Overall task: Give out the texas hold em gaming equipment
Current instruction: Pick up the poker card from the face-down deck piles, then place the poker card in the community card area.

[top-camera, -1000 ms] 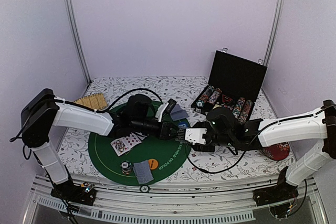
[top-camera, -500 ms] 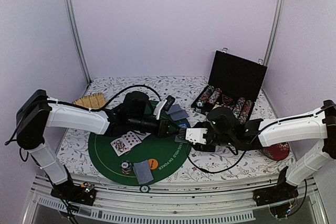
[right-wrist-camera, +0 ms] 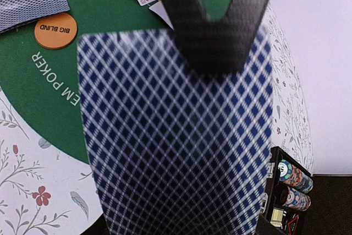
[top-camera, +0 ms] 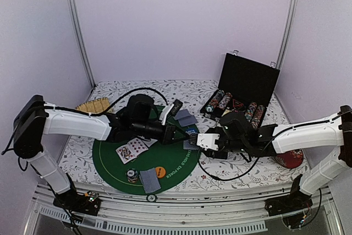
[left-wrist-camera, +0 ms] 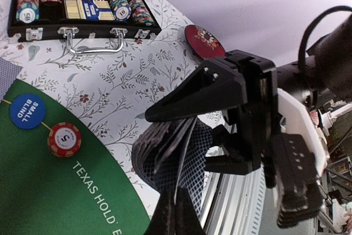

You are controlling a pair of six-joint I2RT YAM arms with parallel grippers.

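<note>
My right gripper [top-camera: 199,140] holds a deck of blue-patterned playing cards [left-wrist-camera: 165,155] upright over the mat's right edge, one finger on each side. My left gripper [left-wrist-camera: 176,216] is shut on the edge of one card of that deck [right-wrist-camera: 176,136], and its dark fingers [right-wrist-camera: 212,31] pinch the card's top edge. On the green felt mat [top-camera: 110,160] lie face-up cards [top-camera: 132,149], an orange big-blind button [top-camera: 160,171], a striped chip [top-camera: 132,175] and a face-down card [top-camera: 149,180]. A blue small-blind button [left-wrist-camera: 27,111] and a red chip [left-wrist-camera: 64,139] lie at the mat's right side.
An open black case [top-camera: 250,78] with rows of chips stands at the back right. A red round disc [top-camera: 290,159] lies under my right arm. A tan bamboo mat [top-camera: 96,104] sits at the back left. Face-down cards [top-camera: 187,118] rest on the mat's far edge.
My left gripper's jaws have closed onto a card at the deck. The left arm's elbow has drifted left. The right gripper has hardly moved.
</note>
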